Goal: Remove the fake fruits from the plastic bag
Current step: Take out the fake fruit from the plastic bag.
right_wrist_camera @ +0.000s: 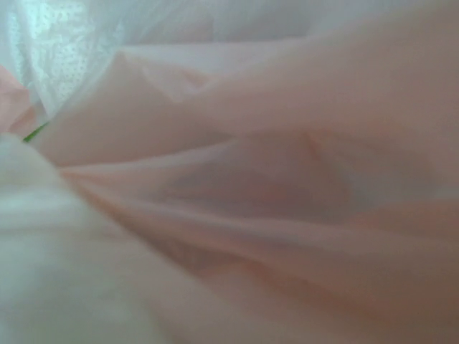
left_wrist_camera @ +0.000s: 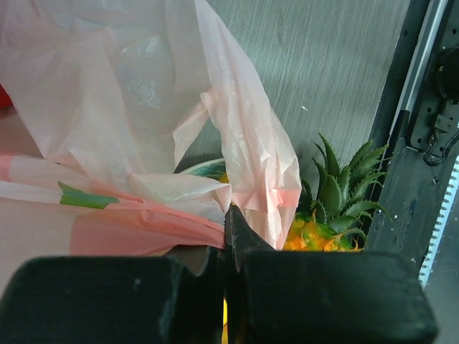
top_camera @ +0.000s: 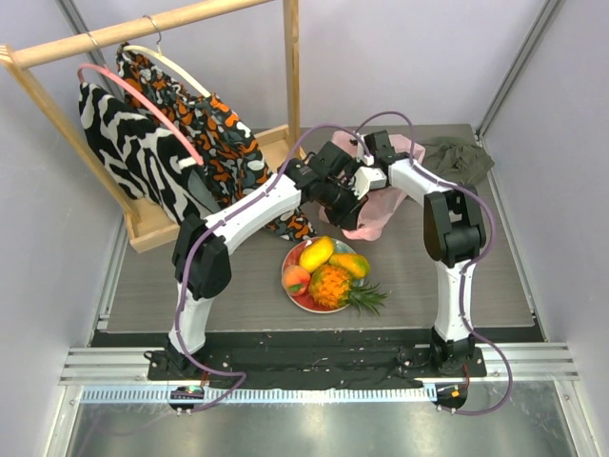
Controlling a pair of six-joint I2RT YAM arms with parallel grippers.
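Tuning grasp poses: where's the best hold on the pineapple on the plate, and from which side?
Likely the pineapple's orange body, from straight above, jaws across its short axis. It lies on its side on the plate, spiky crown overhanging the rim toward the right arm's base; the mango and peach crowd its far-left side.

Left arm & right arm — white shells w/ black joints. Purple cables loop along each; bases black. Left gripper — blocky, matte black.

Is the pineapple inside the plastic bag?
No, the pineapple lies on the plate, outside the plastic bag.
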